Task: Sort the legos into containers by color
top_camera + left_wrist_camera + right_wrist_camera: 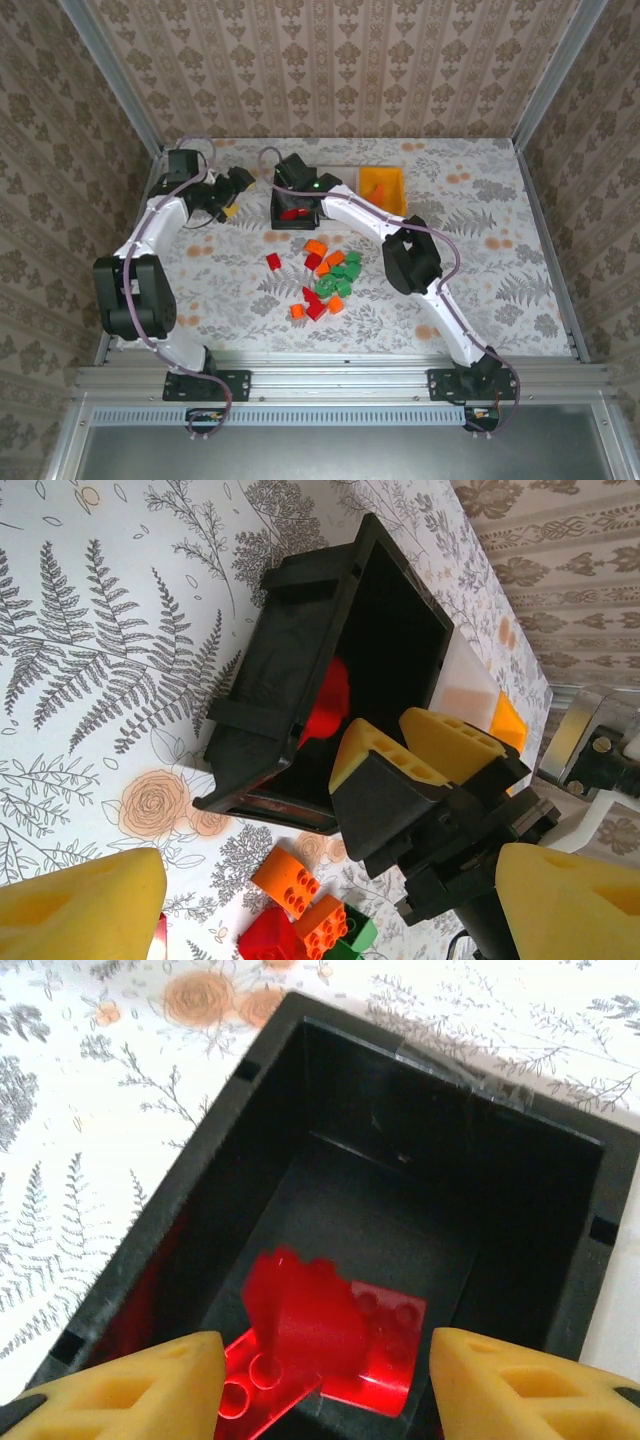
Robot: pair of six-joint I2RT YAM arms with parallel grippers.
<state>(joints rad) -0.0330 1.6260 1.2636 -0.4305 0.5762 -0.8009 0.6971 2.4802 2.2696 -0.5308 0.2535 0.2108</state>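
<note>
Black plastic, from overhead: the black bin (276,210) stands at the far middle of the table (480,260). The right gripper (298,195) is directly over it and the left gripper (232,200) is just beside it on the left. The orange-yellow bin (400,185) sits further right. The loose legos (325,280) lie nearer the arms in one mixed heap of red, green and orange.

Left wrist view: the left gripper (330,880) is spread wide with nothing between its fingers. The right gripper (392,725) reaches into the mouth of the black bin (290,660), and the white bin (465,685) is just behind it.

Right wrist view: the right gripper (320,1360) is released. Its fingers are apart and nothing is held. The red bricks (320,1330) lie on the floor of the black bin (230,1160).

Risks, as judged:
- The right fingers sit low at the rim, so a slanted withdrawal could hook a wall and drag or tip the bin.
- The two grippers crowd one bin, and they could collide if both move at once.
- The heap is tightly mixed, so a careless pinch may lift two colours together.
</note>
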